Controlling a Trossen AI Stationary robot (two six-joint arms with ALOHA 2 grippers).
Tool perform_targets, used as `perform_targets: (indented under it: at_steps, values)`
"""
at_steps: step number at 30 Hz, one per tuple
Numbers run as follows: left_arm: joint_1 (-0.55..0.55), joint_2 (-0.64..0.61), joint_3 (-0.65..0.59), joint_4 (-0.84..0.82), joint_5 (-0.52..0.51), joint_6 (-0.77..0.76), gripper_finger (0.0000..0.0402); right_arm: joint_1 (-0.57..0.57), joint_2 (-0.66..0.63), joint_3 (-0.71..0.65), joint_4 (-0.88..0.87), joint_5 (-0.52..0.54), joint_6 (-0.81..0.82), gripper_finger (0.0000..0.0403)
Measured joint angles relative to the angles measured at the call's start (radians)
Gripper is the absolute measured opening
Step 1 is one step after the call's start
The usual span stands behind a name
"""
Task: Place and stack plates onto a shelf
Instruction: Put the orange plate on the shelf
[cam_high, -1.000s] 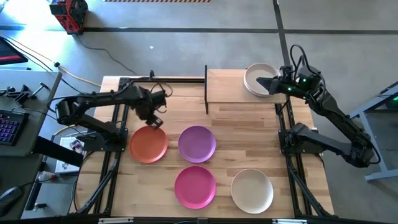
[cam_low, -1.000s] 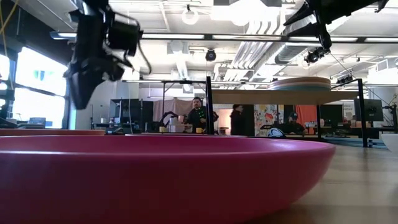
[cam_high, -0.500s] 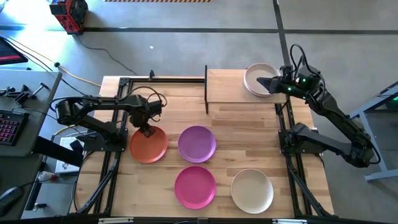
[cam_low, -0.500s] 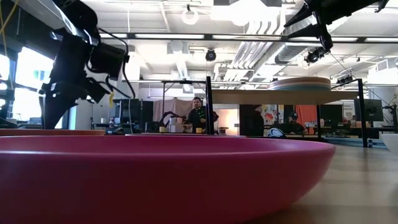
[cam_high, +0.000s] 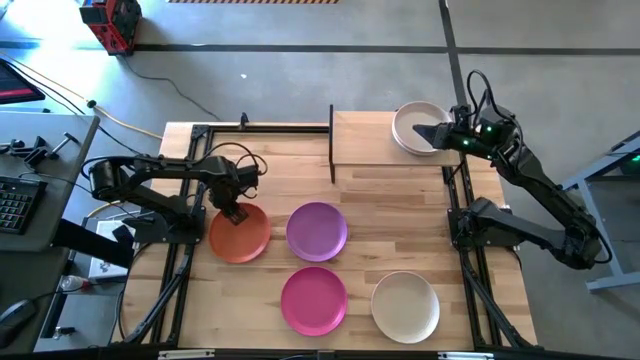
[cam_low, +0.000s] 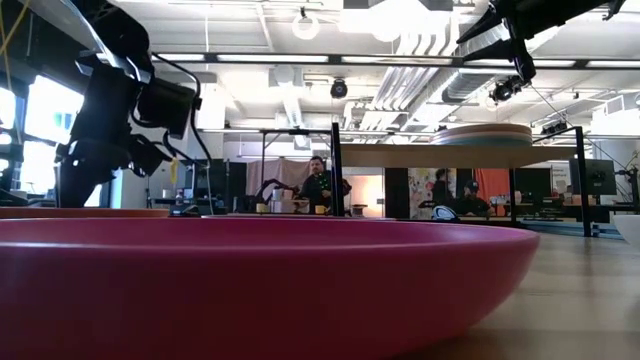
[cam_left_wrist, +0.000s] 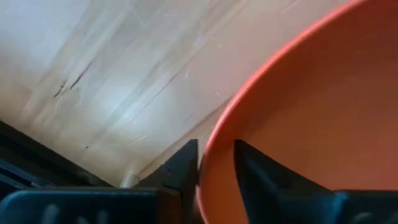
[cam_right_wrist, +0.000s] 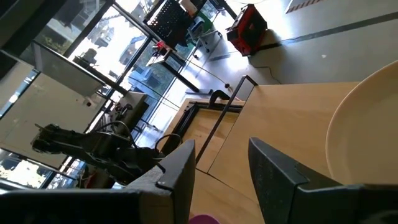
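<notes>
Matte orange plate (cam_left_wrist: 311, 118) – pale, grainy wood tabletop (cam_left_wrist: 124, 81).

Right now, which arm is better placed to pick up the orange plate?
The left arm. Its end effector already straddles the rim of the orange plate, one finger on each side. The right end effector is far away, over the plates stacked on the shelf.
</notes>
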Motion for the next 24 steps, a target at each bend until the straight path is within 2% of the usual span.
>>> perform_targets:
  at_steps: [6, 11, 17, 24]
  values:
    - [0.000, -0.001, 0.013, -0.012, 0.013, -0.008, 0.0011, 0.000, 0.000, 0.000, 0.000, 0.000, -0.008, 0.0131]
    - [0.000, 0.000, 0.087, -0.005, -0.004, -0.018, 0.0008, 0.000, 0.000, 0.000, 0.000, 0.000, -0.013, 0.0131]
    - [0.000, 0.000, 0.247, -0.005, -0.052, 0.009, 0.0001, 0.006, 0.000, 0.000, 0.000, -0.011, -0.043, 0.0131]
    - [0.013, 0.000, 0.476, -0.042, -0.150, 0.095, 0.0001, 0.105, 0.007, 0.000, 0.056, -0.008, -0.105, 0.0131]
